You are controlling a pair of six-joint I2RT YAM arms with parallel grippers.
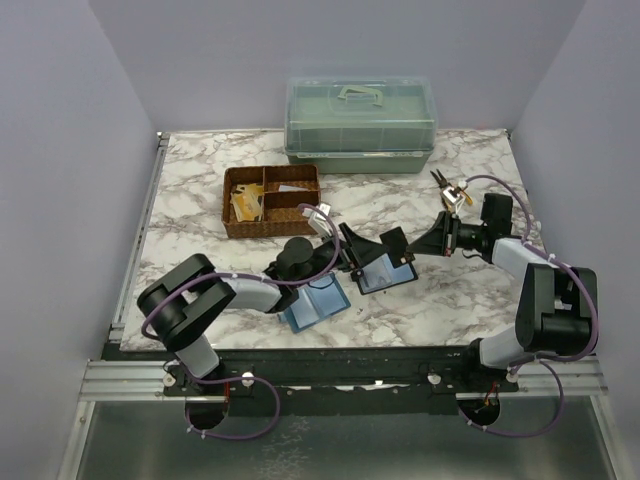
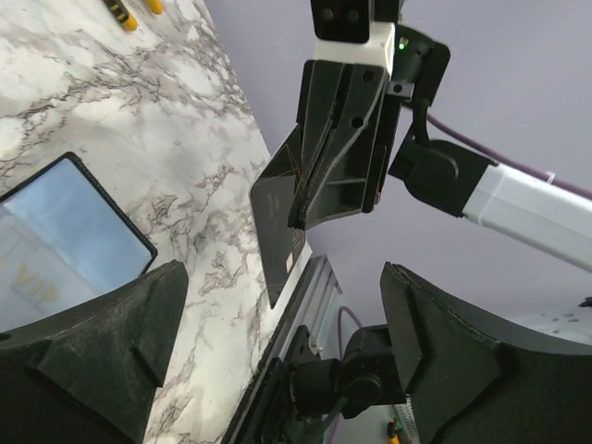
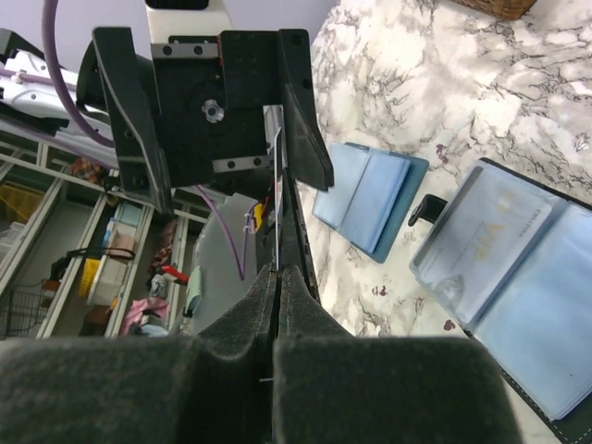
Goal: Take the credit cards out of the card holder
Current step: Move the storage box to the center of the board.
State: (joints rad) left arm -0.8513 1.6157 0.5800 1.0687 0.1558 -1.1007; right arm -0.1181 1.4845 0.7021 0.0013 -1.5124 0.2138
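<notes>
The black card holder point(image 1: 388, 274) lies open on the marble table, its blue-grey inside up; it also shows in the right wrist view point(image 3: 518, 296) and the left wrist view point(image 2: 65, 236). A pale card point(image 3: 486, 242) sits in one of its pockets. My right gripper point(image 3: 278, 273) is shut on a dark credit card point(image 2: 277, 222), held upright above the holder and seen edge-on in the right wrist view point(image 3: 277, 176). My left gripper point(image 2: 277, 361) is open and faces it closely. The card stands in line with the gap between the left fingers point(image 3: 301, 120), untouched. In the top view both grippers meet, left point(image 1: 362, 252) and right point(image 1: 405, 243).
A light-blue flat folder point(image 1: 315, 302) lies under the left arm, near the front edge. A brown wicker basket point(image 1: 300, 215) with compartments holds cards at the back left. A green lidded toolbox point(image 1: 360, 125) stands at the back. Yellow-handled pliers point(image 1: 450, 190) lie at the right.
</notes>
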